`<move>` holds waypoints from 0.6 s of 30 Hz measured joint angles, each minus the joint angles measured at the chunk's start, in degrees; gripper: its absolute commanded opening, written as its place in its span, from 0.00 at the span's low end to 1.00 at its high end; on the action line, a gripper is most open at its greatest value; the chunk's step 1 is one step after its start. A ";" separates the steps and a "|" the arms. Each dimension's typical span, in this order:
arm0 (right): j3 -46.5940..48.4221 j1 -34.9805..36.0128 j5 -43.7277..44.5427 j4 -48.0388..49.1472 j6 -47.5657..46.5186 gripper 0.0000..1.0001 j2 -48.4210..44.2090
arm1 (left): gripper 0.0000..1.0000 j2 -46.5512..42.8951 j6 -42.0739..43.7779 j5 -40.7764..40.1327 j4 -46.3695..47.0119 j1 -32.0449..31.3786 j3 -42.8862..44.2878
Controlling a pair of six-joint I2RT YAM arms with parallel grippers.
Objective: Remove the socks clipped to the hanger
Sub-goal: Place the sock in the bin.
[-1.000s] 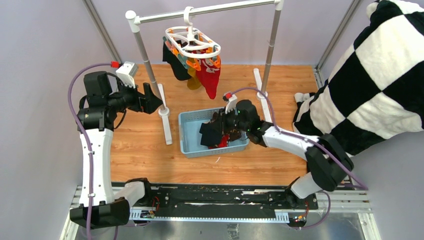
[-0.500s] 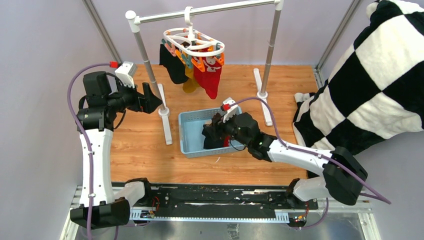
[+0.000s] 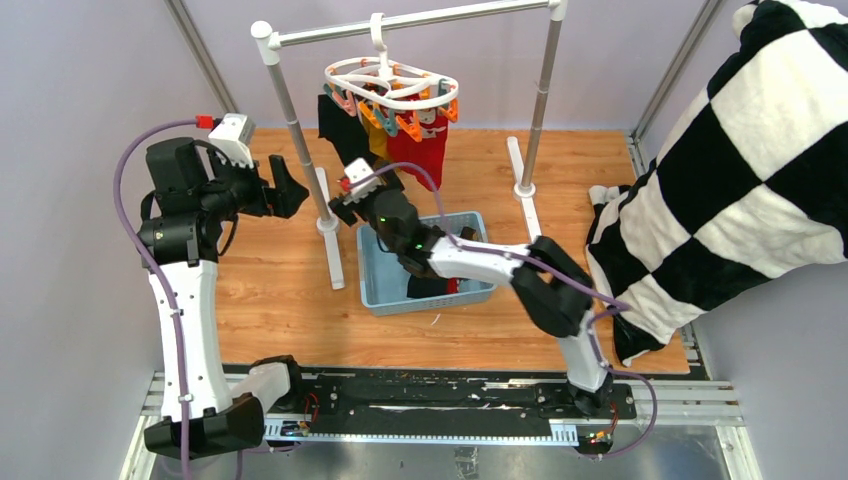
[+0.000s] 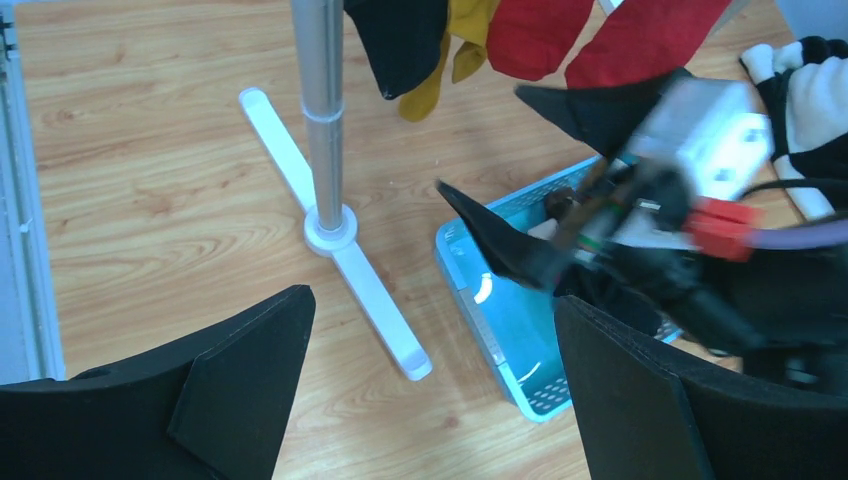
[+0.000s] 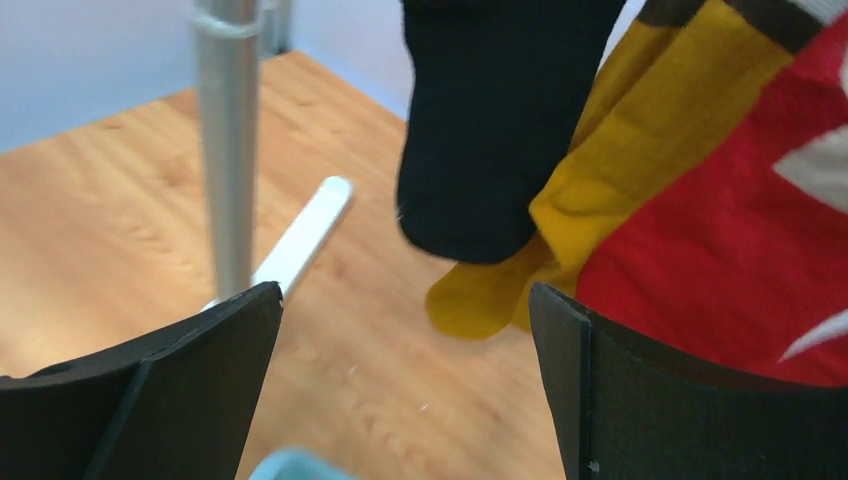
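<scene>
Since a second ago the right gripper (image 3: 343,205) has let go of the dark sock it held down in the blue basket (image 3: 372,270), risen out and swung to the basket's far left corner. Its two fingers now stand wide apart with nothing between them (the right wrist view shows only floor and hanging socks in the gap). It points at the toes of the clipped socks and touches none of them. The left gripper (image 3: 285,190) has drawn slightly farther left of the basket. It is also spread wide and empty, hanging above the wooden floor (image 3: 270,290) and looking toward the basket.

In the basket lies one dark sock (image 3: 430,288) with a bit of red (image 3: 452,287) beside it; I cannot count what is under them.

Beyond the basket's far side the one white hanger (image 3: 385,80) hangs by its hook from the grey rail stand (image 3: 300,130) and has swung a little. Socks are still clipped to it: one black sock (image 5: 490,120) nearest the stand's left post, mustard yellow (image 5: 600,180) next to it, then red (image 5: 740,260). The left wrist view shows two red pieces. The stand has two posts, one past each far corner of the basket.

Well to the right of the basket is one checkered blanket (image 3: 750,130).
</scene>
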 measured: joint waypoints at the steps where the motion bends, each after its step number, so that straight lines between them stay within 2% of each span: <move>1: 4.24 0.00 2.16 0.42 -2.27 1.00 3.89 | 1.00 0.00 0.02 -0.04 -0.17 0.24 0.09; 6: 23.06 -0.07 10.03 2.01 -12.66 1.00 19.58 | 1.00 0.00 0.13 1.01 -0.87 1.16 0.28; 12: 33.29 -1.03 12.46 3.43 -18.56 0.97 28.79 | 1.00 0.35 -0.04 4.52 -1.73 2.56 1.05; 13: 35.21 -1.27 12.46 3.56 -19.34 0.94 30.08 | 1.00 0.48 -0.13 5.07 -1.77 2.73 1.29; 18: 42.40 -1.95 11.96 3.74 -21.31 0.59 34.05 | 1.00 0.68 -0.02 6.97 -2.16 3.32 2.19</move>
